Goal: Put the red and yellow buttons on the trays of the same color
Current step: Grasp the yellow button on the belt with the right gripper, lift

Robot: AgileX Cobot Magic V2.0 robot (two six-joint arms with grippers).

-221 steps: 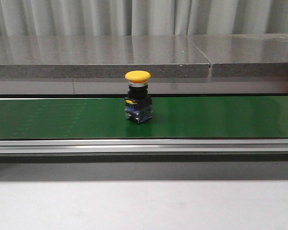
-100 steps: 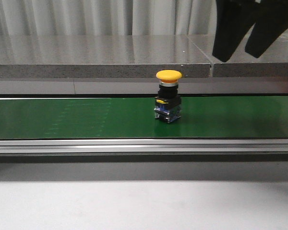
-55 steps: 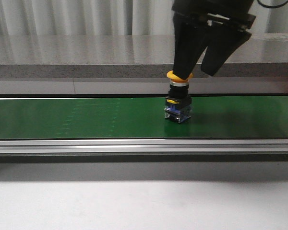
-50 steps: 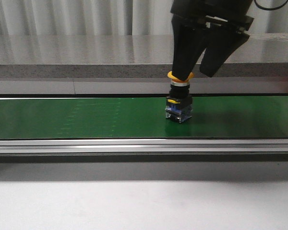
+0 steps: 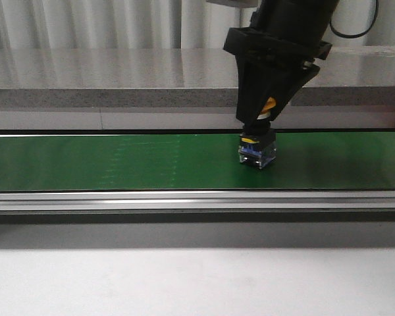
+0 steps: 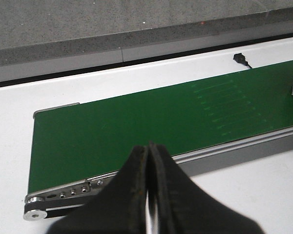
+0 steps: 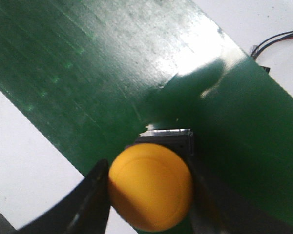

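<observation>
The yellow button (image 5: pixel 258 141) sits on the green conveyor belt (image 5: pixel 118 161), right of centre in the front view, standing upright on its black and clear base. The right pincer (image 5: pixel 268 108) is down over it from the top of the frame — its two black fingers (image 5: pixel 250 89) straddle the yellow cap, which only peeks out between them. In the right wrist view the cap (image 7: pixel 150 187) fills the gap, with both fingers (image 7: pixel 90 200) pressed against its sides, so it's clamped on the button. The left pincer (image 6: pixel 149 195) shows in its own wrist view with fingers pressed together on nothing, over the near edge of the belt (image 6: pixel 136 126) — the white counter (image 6: pixel 10 146) shows around it.
</observation>
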